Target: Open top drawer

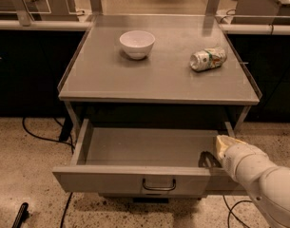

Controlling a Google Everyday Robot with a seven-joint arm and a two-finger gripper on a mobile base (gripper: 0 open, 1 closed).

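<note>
The top drawer (106, 178) is a wide grey metal drawer under the table top. It stands pulled out, and its shallow grey inside shows bare. A small dark loop handle (159, 184) sits at the middle of its flat front. My gripper (208, 159) reaches in from the lower right, over the drawer's right end, just behind the front panel. My white arm (258, 175) covers most of it.
On the grey table top (154, 80) stand a white bowl (137, 43) at the back left and a crushed can (208, 59) lying on its side at the right. Black cables (40, 134) run on the speckled floor. Dark cabinets flank the table.
</note>
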